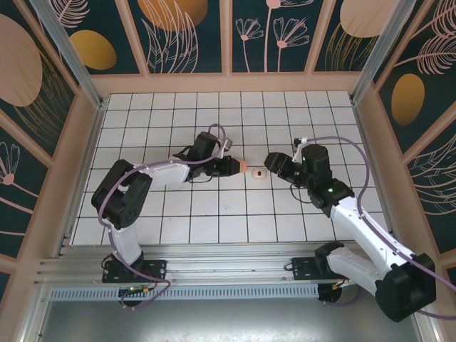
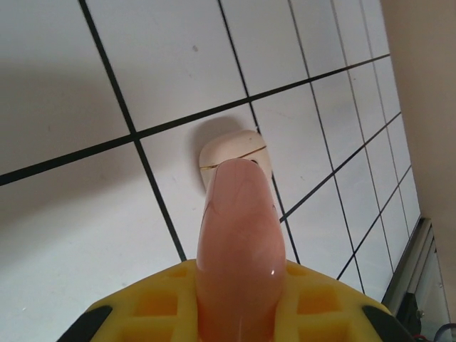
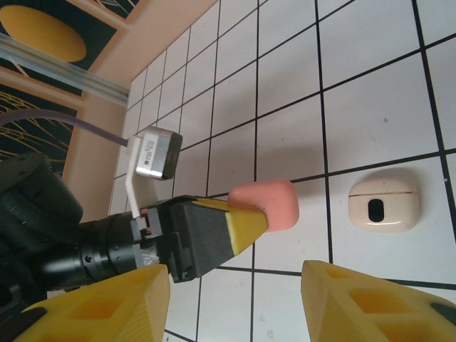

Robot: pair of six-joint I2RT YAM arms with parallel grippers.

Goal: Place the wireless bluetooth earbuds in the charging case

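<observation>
two cases logged. your left gripper has its jaws clamped on the pink case, which sits just beside the beige case. the beige case lies shut on the counter. your right gripper hangs near the beige case on its far side, jaws apart and holding nothing. buds: cannot tell whether any sit inside either case. judged step: the pink case is being set down on the counter. the next move calls for your left gripper to let go of the pink case and draw back.
</observation>
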